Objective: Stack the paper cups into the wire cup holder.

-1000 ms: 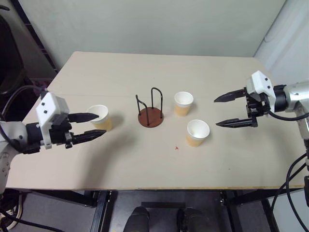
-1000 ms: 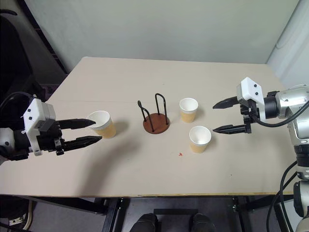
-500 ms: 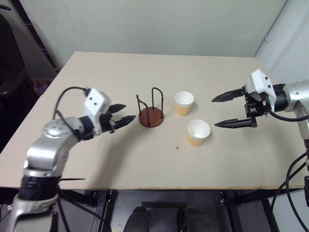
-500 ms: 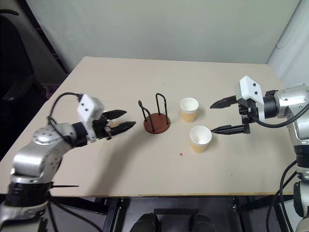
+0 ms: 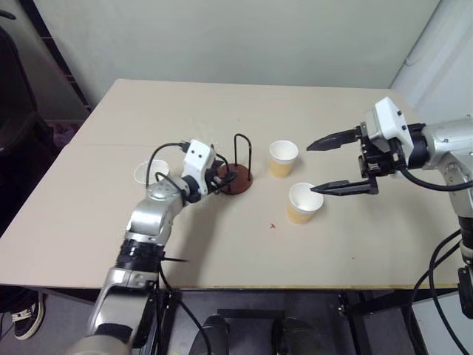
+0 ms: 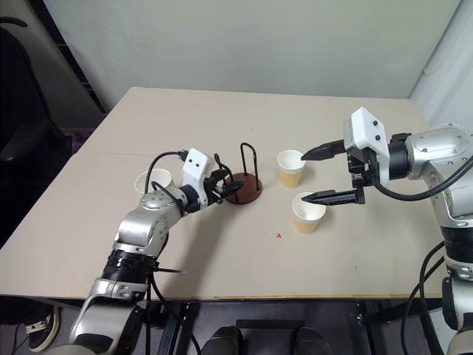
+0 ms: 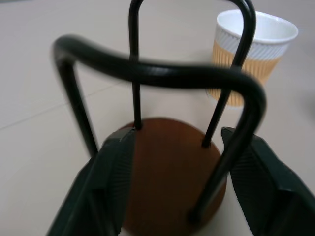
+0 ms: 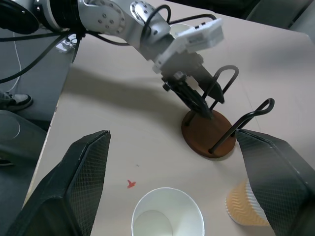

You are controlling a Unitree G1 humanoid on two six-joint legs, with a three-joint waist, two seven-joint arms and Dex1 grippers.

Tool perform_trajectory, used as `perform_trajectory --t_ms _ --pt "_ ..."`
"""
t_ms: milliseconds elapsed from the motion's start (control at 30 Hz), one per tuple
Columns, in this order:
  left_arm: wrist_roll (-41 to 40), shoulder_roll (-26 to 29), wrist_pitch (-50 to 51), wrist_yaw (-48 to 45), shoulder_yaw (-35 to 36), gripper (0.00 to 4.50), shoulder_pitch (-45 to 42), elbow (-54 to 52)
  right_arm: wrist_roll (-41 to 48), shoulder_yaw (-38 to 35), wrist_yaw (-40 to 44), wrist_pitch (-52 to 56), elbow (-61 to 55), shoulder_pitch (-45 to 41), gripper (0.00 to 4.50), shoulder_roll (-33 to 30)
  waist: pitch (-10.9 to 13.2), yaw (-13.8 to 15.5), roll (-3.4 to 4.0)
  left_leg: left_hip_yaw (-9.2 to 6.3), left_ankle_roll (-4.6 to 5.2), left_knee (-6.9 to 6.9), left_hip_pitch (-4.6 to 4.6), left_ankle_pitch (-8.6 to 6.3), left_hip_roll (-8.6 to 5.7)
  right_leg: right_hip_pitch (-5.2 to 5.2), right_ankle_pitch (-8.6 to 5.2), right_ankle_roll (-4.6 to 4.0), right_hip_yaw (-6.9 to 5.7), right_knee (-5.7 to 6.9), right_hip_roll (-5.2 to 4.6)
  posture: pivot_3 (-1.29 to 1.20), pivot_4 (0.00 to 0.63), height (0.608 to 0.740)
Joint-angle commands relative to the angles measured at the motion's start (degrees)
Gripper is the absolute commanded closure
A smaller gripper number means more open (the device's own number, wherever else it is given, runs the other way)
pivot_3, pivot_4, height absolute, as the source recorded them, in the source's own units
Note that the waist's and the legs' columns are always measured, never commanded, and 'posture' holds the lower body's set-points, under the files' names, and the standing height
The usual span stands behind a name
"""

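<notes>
Two tools (image 5: 222, 180) (image 5: 319, 164), three paper cups (image 5: 151, 172) (image 5: 282, 157) (image 5: 303, 203), one wire cup holder (image 5: 233, 174)

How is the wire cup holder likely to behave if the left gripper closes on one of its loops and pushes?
The wire cup holder would probably slide or tip easily: its disc base is small and its thin loops stand tall. It looks light, being mostly open wire. The loops seem stiff, so the left gripper, straddling one, would likely move the whole stand.
</notes>
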Motion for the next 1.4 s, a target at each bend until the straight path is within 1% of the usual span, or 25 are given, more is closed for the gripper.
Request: perform_trajectory --t_ms 33,133,167,200,333,367,400,533,600,667,700,800,867,967,1033,1100,1200,1267,1400 --pt "0.5 -1.8 -4.4 0.6 1.1 2.77 -2.0 1.0 1.6 -1.9 -1.2 0.6 -2.8 -0.2 0.27 -0.5 0.0 0.0 0.0 0.03 0.02 0.01 0.01 0.0 0.0 0.01 0.0 0.01 0.02 0.0 0.01 0.0 0.15 0.74" --pt "0.0 -2.3 -4.5 -0.8 0.9 3.96 -1.5 0.8 1.8 -1.9 -1.9 0.9 -2.9 0.9 0.27 -0.5 0.0 0.0 -0.02 0.26 0.04 0.08 0.01 0.02 0.0 0.18 0.0 0.09 0.25 -0.04 0.25 0.0 0.15 0.74" --pt "-0.2 -2.2 -4.4 -1.4 0.8 4.29 -1.3 0.3 1.6 -1.8 -2.3 0.8 -2.8 1.2 0.27 -0.4 0.0 0.0 -0.02 0.3 0.04 0.12 0.02 0.02 -0.01 0.21 -0.03 0.14 0.38 -0.05 0.33 0.0 0.15 0.74" --pt "-0.7 -2.1 -4.0 -2.2 0.8 4.48 -0.9 -0.6 1.2 -1.8 -3.1 0.5 -2.4 1.2 0.27 -0.1 0.0 0.0 -0.02 0.34 0.04 0.2 0.04 0.03 -0.01 0.21 -0.06 0.25 0.66 -0.05 0.5 0.0 0.15 0.74" --pt "-1.4 -0.2 -2.4 -5.8 0.3 4.48 1.0 -4.6 -1.7 -1.3 -8.3 -0.8 0.3 -0.5 0.27 1.9 0.0 -0.1 -0.02 0.69 0.11 0.43 0.1 0.0 -0.05 0.24 -0.1 0.48 1.25 -0.05 0.62 0.0 0.15 0.74" --pt "-1.9 0.5 -1.7 -6.9 0.3 4.48 1.8 -6.2 -1.9 -1.2 -8.6 -1.0 0.6 -0.7 0.27 2.1 0.0 0.0 -0.03 0.73 0.14 0.48 0.31 -0.02 -0.05 0.19 -0.1 0.51 1.3 -0.07 0.62 0.0 0.15 0.74" --pt "-2.5 1.6 -0.6 -8.2 0.4 4.48 2.7 -8.2 -1.9 -1.2 -8.3 -1.3 0.8 -0.6 0.27 1.9 0.0 0.0 -0.02 0.77 0.2 0.49 0.31 -0.05 -0.06 0.17 -0.1 0.53 1.35 -0.07 0.61 0.0 0.15 0.74" --pt "-9.0 11.7 7.2 -19.7 -0.3 4.48 9.8 -23.5 1.8 -2.5 -2.4 -0.4 -0.6 2.1 0.27 -1.6 0.0 -0.1 -0.04 0.86 0.21 0.43 0.16 -0.16 -0.02 -0.07 -0.17 0.52 1.39 -0.04 0.64 0.0 0.15 0.74" --pt "-12.5 15.2 10.1 -23.7 -1.1 4.48 12.3 -29.6 4.5 -3.7 0.4 0.2 -2.0 3.4 0.27 -3.2 0.0 0.0 -0.04 0.87 0.13 0.43 0.02 -0.21 -0.03 -0.16 -0.35 0.56 1.35 -0.02 0.68 0.0 0.15 0.74" --pt "-15.0 17.0 12.0 -26.2 -2.2 4.48 13.6 -33.6 5.5 -4.0 1.9 -0.2 -2.9 4.6 0.27 -4.2 0.0 0.4 -0.04 0.89 0.1 0.43 -0.05 -0.25 -0.05 -0.19 -0.43 0.55 1.35 -0.02 0.68 0.0 0.15 0.74" --pt "-15.0 17.1 12.1 -26.6 -3.0 4.48 13.7 -34.4 5.5 -3.9 2.7 -0.7 -3.4 5.3 0.27 -4.6 0.0 0.6 -0.04 0.89 0.11 0.44 -0.06 -0.26 -0.1 -0.2 -0.46 0.53 1.35 -0.03 0.68 0.0 0.15 0.74" --pt "-13.7 15.1 12.3 -25.0 -5.4 4.48 12.0 -33.3 5.0 -2.5 3.8 -1.3 -5.7 7.1 0.27 -5.4 0.0 0.8 -0.04 0.89 0.24 0.53 -0.03 -0.33 -0.14 -0.13 -0.5 0.47 1.38 -0.03 0.63 0.0 0.15 0.74" --pt "-12.5 12.9 11.8 -23.9 -7.8 4.48 10.5 -32.1 4.3 -1.5 3.8 -1.5 -7.3 8.3 0.27 -5.4 0.0 0.7 -0.04 0.9 0.45 0.61 0.0 -0.44 -0.14 -0.1 -0.61 0.26 1.45 -0.01 0.6 0.0 0.15 0.74" --pt "-8.4 10.1 9.7 -22.4 -12.1 4.48 8.2 -29.5 3.5 -0.7 2.7 -1.6 -8.6 9.0 0.27 -4.9 0.0 0.6 -0.04 0.91 0.77 0.63 0.12 -0.46 -0.14 0.05 -0.63 0.21 1.52 0.01 0.58 0.0 0.15 0.74" --pt "-6.9 8.4 8.5 -21.0 -12.7 4.48 7.6 -27.6 3.8 -0.9 2.1 -1.1 -8.9 9.0 0.27 -4.8 0.0 0.5 -0.04 0.94 0.81 0.63 0.19 -0.44 -0.13 0.1 -0.6 0.22 1.59 0.0 0.56 0.0 0.15 0.74" --pt "-7.1 6.7 8.2 -20.6 -12.7 4.48 7.4 -26.7 3.8 -0.9 1.6 -0.9 -9.2 9.2 0.27 -5.0 0.0 0.4 -0.04 1.0 0.84 0.62 0.24 -0.42 -0.13 0.11 -0.58 0.26 1.63 0.01 0.57 0.0 0.15 0.74" --pt "-6.0 5.3 7.9 -20.4 -14.1 4.48 7.7 -25.9 3.9 -1.0 1.1 -0.8 -9.6 9.6 0.27 -5.2 0.0 0.3 -0.04 1.05 0.84 0.62 0.32 -0.42 -0.13 0.17 -0.58 0.29 1.68 -0.01 0.6 0.0 0.15 0.74" --pt "-4.6 4.5 6.8 -19.9 -15.3 4.48 7.9 -25.2 4.0 -1.0 0.7 -0.6 -9.6 9.4 0.27 -5.1 0.0 0.3 -0.04 1.1 0.84 0.62 0.34 -0.42 -0.15 0.2 -0.5 0.54 1.72 -0.03 0.61 0.0 0.15 0.74" --pt "-3.6 3.2 6.2 -19.5 -15.9 4.48 8.3 -24.4 3.8 -0.6 0.1 -0.7 -9.6 9.4 0.27 -4.9 0.0 0.3 -0.05 1.29 0.83 0.63 0.37 -0.42 -0.17 0.22 -0.54 0.63 1.88 -0.05 0.61 0.0 0.15 0.74"
